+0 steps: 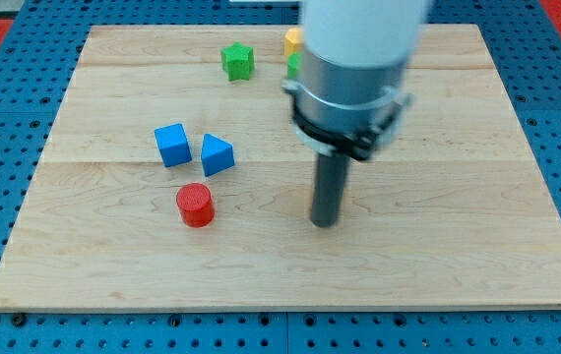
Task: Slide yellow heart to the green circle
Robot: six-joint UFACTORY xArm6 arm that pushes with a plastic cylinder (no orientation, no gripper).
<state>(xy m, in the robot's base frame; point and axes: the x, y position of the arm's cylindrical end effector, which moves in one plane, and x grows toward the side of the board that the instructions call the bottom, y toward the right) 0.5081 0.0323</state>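
The tool's tip (326,222) rests on the wooden bench (438,265), right of the red cylinder (196,206), touching no block; it has no jaws. Yellow block (292,41) partly hidden.

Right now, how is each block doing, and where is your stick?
My tip: on the bare board, touching no block, to the view's right of the red cylinder.
Red cylinder: upright, alone.
Blue cube: beside the blue triangle, small gap.
Green star: alone near the view's top.
Yellow block: mostly hidden behind the arm.
Green block: mostly hidden, just below the yellow one.
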